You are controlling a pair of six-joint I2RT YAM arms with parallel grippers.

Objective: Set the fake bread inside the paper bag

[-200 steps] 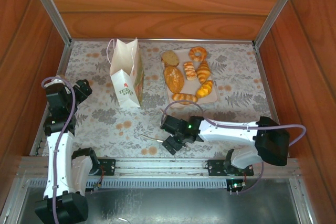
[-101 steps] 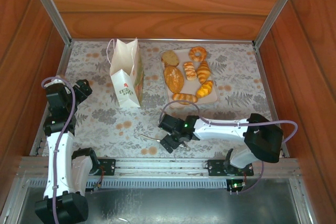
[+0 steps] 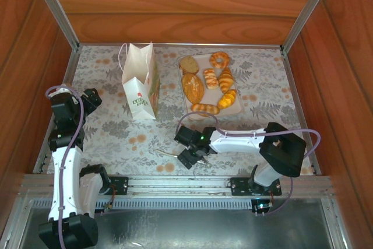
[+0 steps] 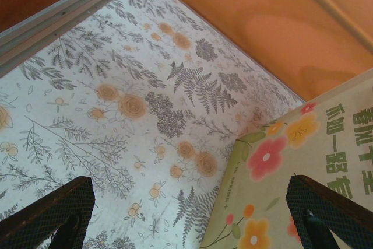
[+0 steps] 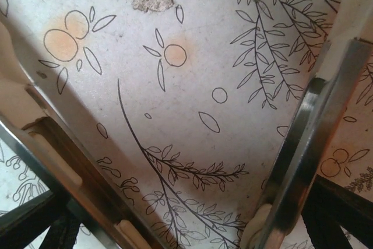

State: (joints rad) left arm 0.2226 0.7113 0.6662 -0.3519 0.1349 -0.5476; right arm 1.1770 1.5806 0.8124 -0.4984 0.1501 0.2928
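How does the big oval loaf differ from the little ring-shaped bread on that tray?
The oval loaf is far larger than the ring. The loaf is solid; the ring has a hole. The loaf lies on the left of the tray, the ring at its far edge. Both are golden-brown.

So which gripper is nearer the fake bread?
Right. The right gripper is on the near side of the fake bread; the left gripper sits far left, past the paper bag.
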